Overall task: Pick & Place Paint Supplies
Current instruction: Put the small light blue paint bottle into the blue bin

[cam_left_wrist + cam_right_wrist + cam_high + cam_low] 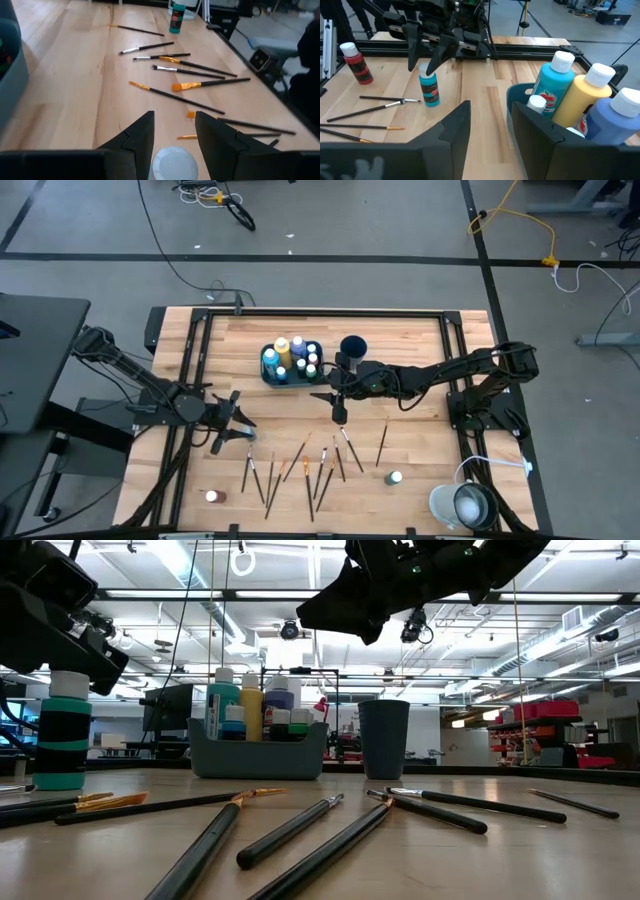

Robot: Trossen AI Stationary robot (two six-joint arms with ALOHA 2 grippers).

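Observation:
A teal paint bottle (429, 91) with a white cap stands on the table at the near left, and my left gripper (174, 117) is part open just above it. My right gripper (487, 112) hangs open above the table's middle, just beside the teal tray (268, 372), with nothing between its fingers. The tray holds several upright bottles (590, 95). Several thin paintbrushes (300, 465) lie flat on the near part of the table. A red bottle (212, 496) and another teal bottle (396, 478) stand near the front edge. My left gripper has the teal bottle's white cap (172, 162) below its two fingers, with nothing between them. The fingers come in slanting down from the table's left. The bottle stands upright with its base (58, 784) on the table.
A dark blue cup (352, 346) stands right of the tray, close behind my right gripper. A round white lamp-like object (465, 505) sits at the near right corner. Black rails (195, 380) run along the table's sides. Bare wood lies between the tray and the brushes.

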